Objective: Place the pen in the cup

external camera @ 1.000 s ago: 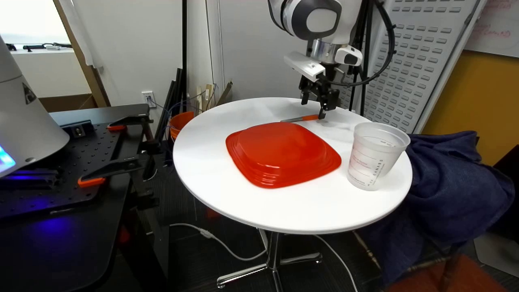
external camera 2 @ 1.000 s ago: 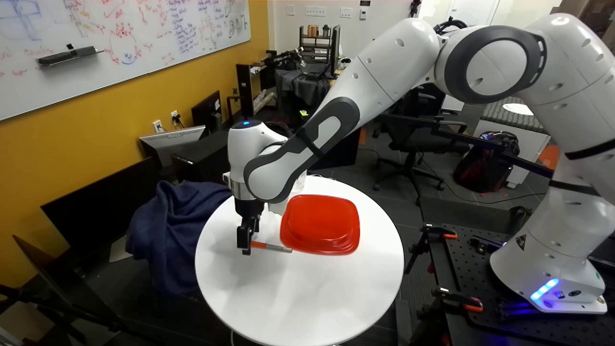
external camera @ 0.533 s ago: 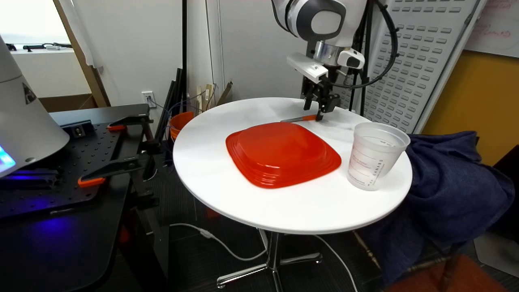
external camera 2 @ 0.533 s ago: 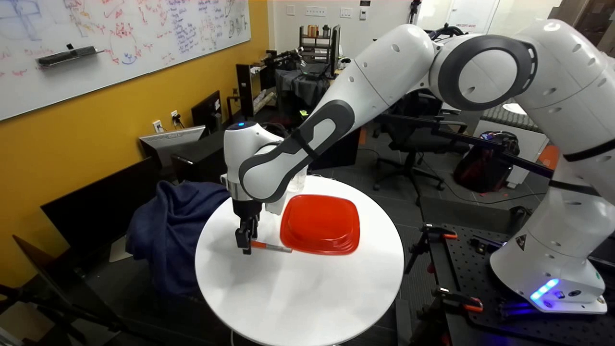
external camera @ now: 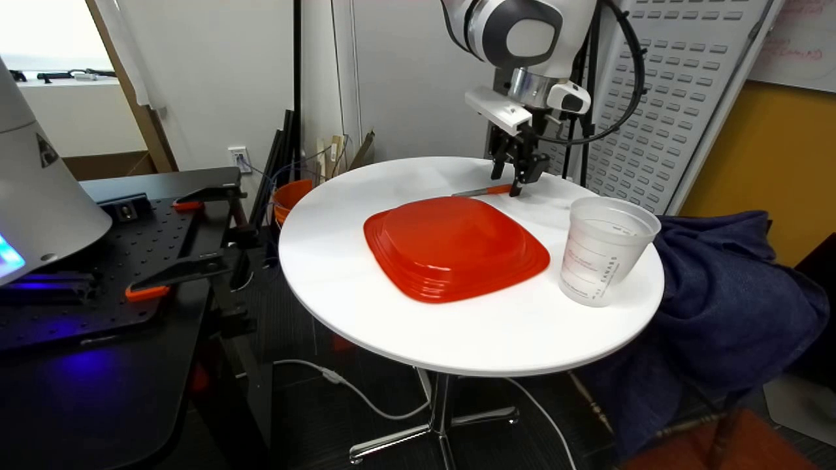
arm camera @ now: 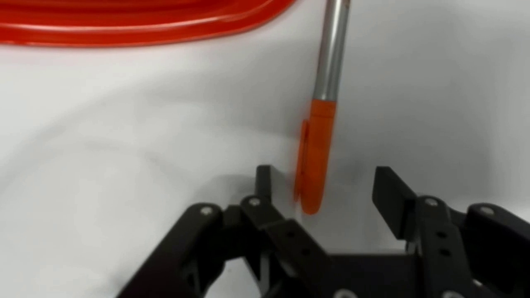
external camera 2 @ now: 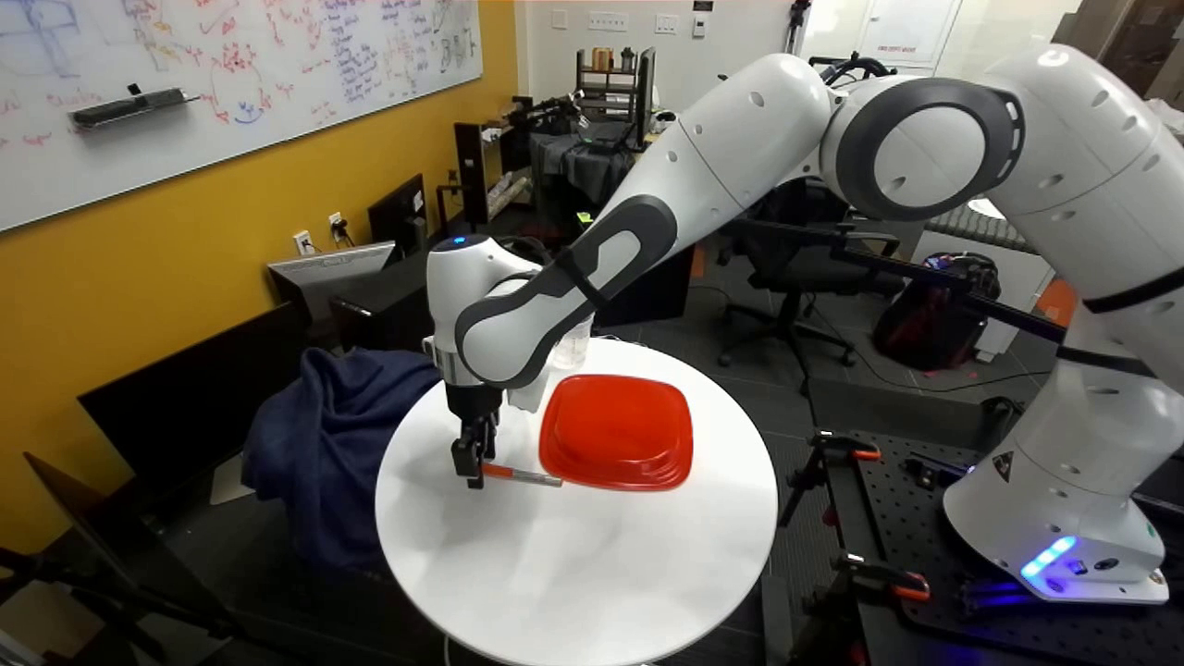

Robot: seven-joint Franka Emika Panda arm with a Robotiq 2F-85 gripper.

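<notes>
The pen lies flat on the white round table (external camera: 392, 326). In the wrist view the pen (arm camera: 318, 157) has an orange capped end and a silver barrel. It also shows in both exterior views (external camera: 486, 191) (external camera 2: 520, 476). My gripper (arm camera: 323, 182) is open with the capped end between its fingers, nearer the left finger, with a gap on each side. In both exterior views the gripper (external camera: 506, 183) (external camera 2: 477, 467) is low over the table at that end. The clear cup (external camera: 604, 254) stands upright; in an exterior view the cup (external camera 2: 573, 350) is partly hidden by the arm.
A broad red plate (external camera: 457, 251) lies dome up beside the pen; its edge (arm camera: 145, 35) shows at the top of the wrist view. The cup stands near the table's edge. A dark blue cloth (external camera: 731, 326) drapes beside the table.
The arm has come down slightly, and the gripper sits a little lower around the pen's capped end. The fingertips look closer together than a second ago. Pen, cup and plate have not moved.
</notes>
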